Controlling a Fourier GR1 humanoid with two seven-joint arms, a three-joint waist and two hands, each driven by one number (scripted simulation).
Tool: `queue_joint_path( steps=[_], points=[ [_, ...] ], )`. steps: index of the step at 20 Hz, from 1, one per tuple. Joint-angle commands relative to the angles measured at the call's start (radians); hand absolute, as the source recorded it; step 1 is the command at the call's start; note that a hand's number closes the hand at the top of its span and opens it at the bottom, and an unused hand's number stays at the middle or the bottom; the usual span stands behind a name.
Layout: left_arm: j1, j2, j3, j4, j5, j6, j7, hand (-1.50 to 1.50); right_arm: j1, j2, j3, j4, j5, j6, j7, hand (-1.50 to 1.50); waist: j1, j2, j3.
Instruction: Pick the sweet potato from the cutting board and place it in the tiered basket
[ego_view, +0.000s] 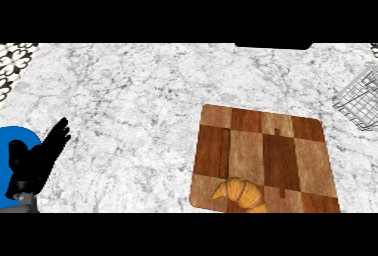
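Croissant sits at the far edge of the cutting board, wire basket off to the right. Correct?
Not quite. In the head view the croissant sits at the near edge of the cutting board, at the bottom of the picture, not the far edge. The wire basket is off to the right, as you say.

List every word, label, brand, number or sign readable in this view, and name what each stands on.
None: no readable text shows anywhere.
The cutting board shows only wood checks.
The croissant-like pastry on it has no label.
The wire basket bears no tag.
The marble counter shows only veining.
The left hand and the blue thing behind it are unmarked.
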Motion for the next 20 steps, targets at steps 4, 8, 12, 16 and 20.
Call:
queue_joint_path(
  steps=[4, 8, 12, 16, 20],
  points=[
    [-0.005, 0.008, -0.005, -0.022, -0.003, -0.007, 0.028, 0.00, -0.071, -0.105, 0.101, 0.105, 0.112, 0.199, -0.088, 1.50, 0.013, 0.000, 0.001],
    [-0.044, 0.011, 0.009, 0.013, -0.006, 0.006, 0.034, 0.00, -0.094, -0.102, 0.111, 0.122, 0.119, 0.226, -0.124, 1.50, -0.001, -0.001, 0.001],
    [-0.021, 0.000, 0.010, 0.028, -0.006, 0.006, 0.009, 0.00, -0.123, -0.163, 0.126, 0.151, 0.131, 0.323, -0.216, 1.50, -0.004, -0.003, 0.001],
    [0.035, -0.020, -0.008, -0.036, -0.022, 0.022, 0.013, 0.00, -0.100, -0.147, 0.109, 0.172, 0.114, 0.347, -0.191, 1.50, 0.002, -0.006, 0.002],
    [-0.026, -0.002, 0.008, 0.029, -0.010, 0.005, 0.018, 0.00, -0.130, -0.165, 0.029, 0.222, 0.041, 0.483, -0.097, 1.50, -0.004, -0.001, 0.001]
  ],
)
